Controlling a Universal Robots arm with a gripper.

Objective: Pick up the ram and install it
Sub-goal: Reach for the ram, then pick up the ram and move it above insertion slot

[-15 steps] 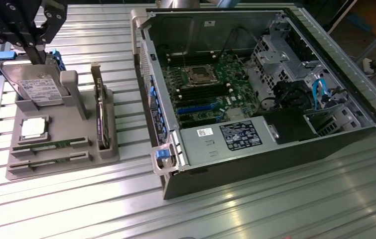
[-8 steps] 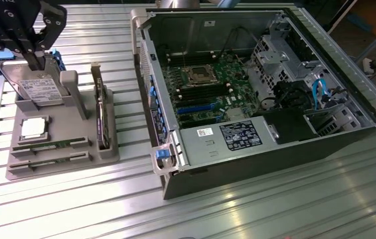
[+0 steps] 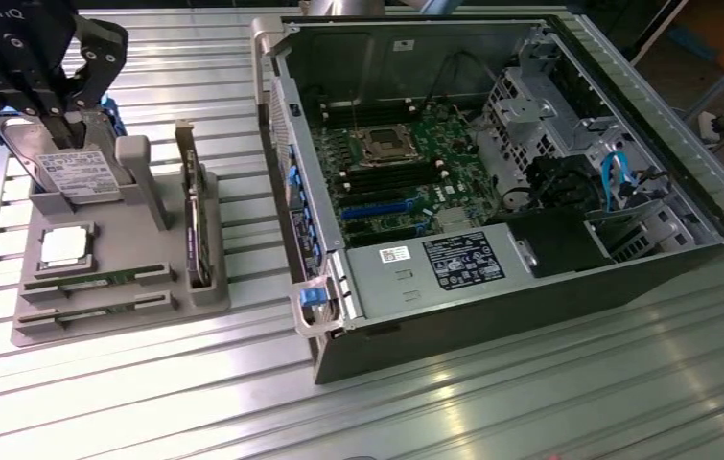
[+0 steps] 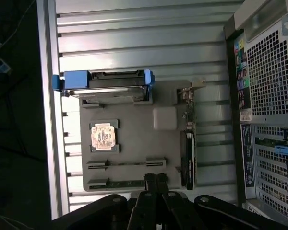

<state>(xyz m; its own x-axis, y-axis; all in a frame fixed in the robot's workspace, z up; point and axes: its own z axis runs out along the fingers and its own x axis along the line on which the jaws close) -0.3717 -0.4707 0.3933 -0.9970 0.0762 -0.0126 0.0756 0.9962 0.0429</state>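
A ram stick (image 3: 96,280) stands on edge in a slot of the grey holder (image 3: 144,311), with a second one (image 3: 90,308) in the slot beside it. In the wrist view the two ram sticks (image 4: 127,164) (image 4: 116,182) are thin dark strips. My gripper (image 3: 71,125) hangs high above the holder, in line with the hard drive in the exterior view. Its fingertips (image 4: 156,179) are pressed together and hold nothing. The open computer case (image 3: 490,153) lies at the exterior view's right, its motherboard (image 3: 400,177) exposed.
The holder also carries a silver hard drive (image 3: 74,172) with blue clips, a processor chip (image 3: 65,244) and a dark expansion card (image 3: 196,225) standing upright. All of it rests on a ribbed metal table (image 3: 464,402). The case's power supply (image 3: 445,264) faces the front.
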